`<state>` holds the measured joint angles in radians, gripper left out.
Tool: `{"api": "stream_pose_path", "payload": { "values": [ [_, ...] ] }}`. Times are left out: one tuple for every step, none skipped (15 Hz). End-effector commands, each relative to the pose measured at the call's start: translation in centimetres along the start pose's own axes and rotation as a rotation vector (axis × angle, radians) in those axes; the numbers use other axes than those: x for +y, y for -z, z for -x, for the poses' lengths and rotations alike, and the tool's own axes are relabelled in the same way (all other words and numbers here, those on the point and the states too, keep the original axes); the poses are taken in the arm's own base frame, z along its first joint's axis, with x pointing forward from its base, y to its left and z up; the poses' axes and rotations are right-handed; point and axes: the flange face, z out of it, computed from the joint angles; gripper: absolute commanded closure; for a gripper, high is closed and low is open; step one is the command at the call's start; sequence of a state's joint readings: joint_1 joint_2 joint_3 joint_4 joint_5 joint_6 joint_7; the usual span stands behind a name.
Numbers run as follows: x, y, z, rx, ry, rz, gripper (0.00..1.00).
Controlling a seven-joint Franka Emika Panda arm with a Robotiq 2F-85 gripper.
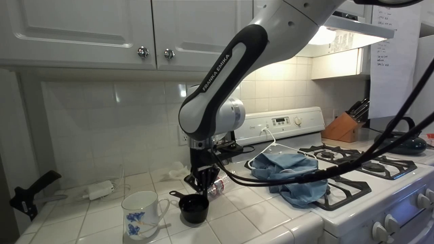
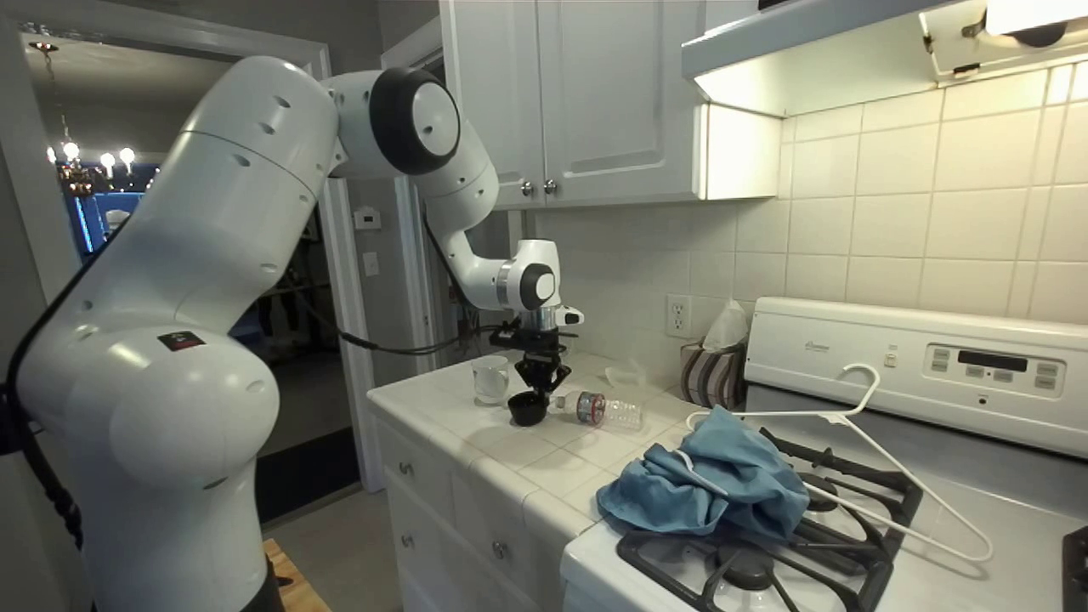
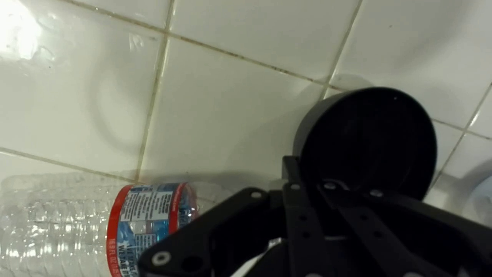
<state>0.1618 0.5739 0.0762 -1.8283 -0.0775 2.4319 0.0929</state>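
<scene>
Grpr [image 1: 204, 190] down at black measuring cup [image 1: 194, 208] on white tiled counter [image 1: 234, 220]. Fingers [image 3: 291, 169] closed narrow on cup rim: in wrist view, L finger outside the wall, R finger over the inside. Cup approx upright, mouth up, handle to the L in an ext. view; can't tell if base touches the tiles.

Mug w/ blue flowers [image 1: 139, 213] just L of cup & a bit nearer in an ext. view, upright, its handle facing the cup. Clear plastic bottle [image 2: 599, 410] on its side, R of cup in both ext. views, neck end twd cup/grpr; red-edged blue label, partly hidden by grpr in wrist view. Gap btwn neck & cup hard to judge.

White power adapter [image 1: 100, 189] farther L on counter, near the wall; black clamp-like tool [image 1: 25, 200] at far L edge. Striped tissue box [image 2: 712, 374] at the back by the stove, under wall outlet [image 2: 678, 315].

R side: white gas stove [image 1: 281, 123] w/ blue cloth [image 1: 288, 173] bunched on its near L part, white hanger [image 2: 837, 417] lying w/ it. Wood knife block [image 1: 342, 128] far R past stove; dark rounded appliance [image 1: 401, 144] R of that, exact type unclear. White cabinets [image 1: 203, 27] above counter; lit range hood [image 2: 807, 68] above stove; long handwritten sheet [image 1: 395, 61] hanging far R.
</scene>
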Motion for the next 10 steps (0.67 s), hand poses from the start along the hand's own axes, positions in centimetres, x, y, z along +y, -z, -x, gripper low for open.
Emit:
{"api": "stream_pose_path", "payload": {
  "values": [
    [0.2, -0.1, -0.5, -0.013, 0.015, -0.044, 0.99],
    [0.4, 0.0, -0.5, -0.012, 0.019, -0.054, 0.99],
    [0.5, 0.0, -0.5, -0.012, 0.020, -0.065, 0.99],
    [0.6, 0.1, -0.5, -0.014, 0.022, -0.074, 0.99],
    [0.8, 0.1, -0.5, -0.015, 0.023, -0.082, 0.99],
    [0.9, 0.1, -0.5, -0.017, 0.023, -0.089, 0.99],
    [1.0, 0.1, -0.5, -0.019, 0.023, -0.095, 0.99],
    [1.1, 0.2, -0.5, -0.025, 0.023, -0.102, 0.99],
    [1.2, 0.2, -0.4, -0.028, 0.021, -0.106, 0.99],
    [1.3, 0.3, -0.4, -0.030, 0.021, -0.110, 0.99]
  ]
}}
